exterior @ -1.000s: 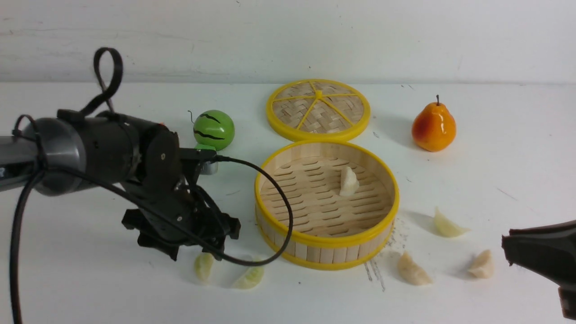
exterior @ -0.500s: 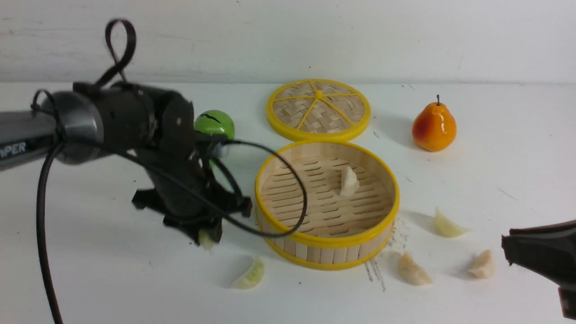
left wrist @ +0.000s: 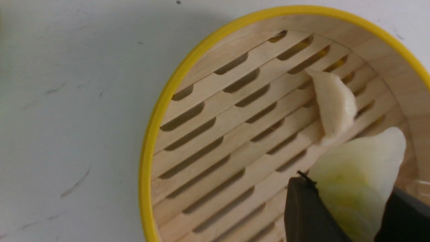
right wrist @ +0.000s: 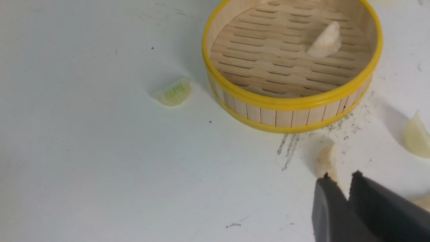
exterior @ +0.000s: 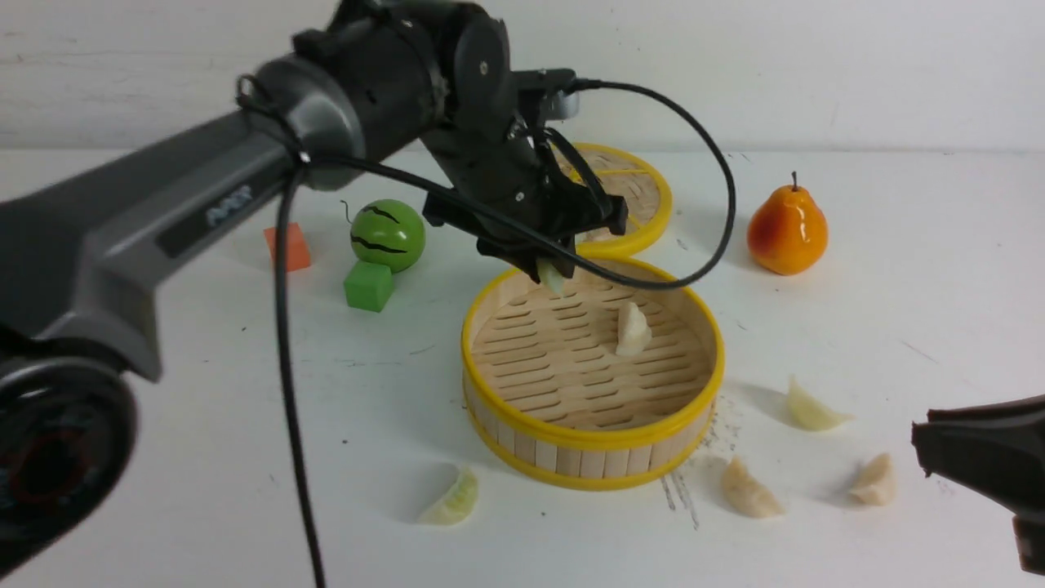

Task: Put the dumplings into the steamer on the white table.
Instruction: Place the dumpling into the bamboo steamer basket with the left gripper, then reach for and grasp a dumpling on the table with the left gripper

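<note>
Scuffed white bench (exterior: 204, 457) carries a ribbed pale-green dumpling (exterior: 451, 498) nearest, three cream pleated dumplings (exterior: 749, 490) beside the nearly shut, empty right claw (right wrist: 339, 183). Beyond, the slatted bamboo steamer (exterior: 593, 441) holds one cream dumpling (exterior: 633, 329); above its far rim the left claw (exterior: 552, 278) pinches a green one (left wrist: 356, 174).

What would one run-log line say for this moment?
left gripper: shut on green dumpling, above steamer | right gripper: empty, above bench | steamer holds: one white dumpling
</note>
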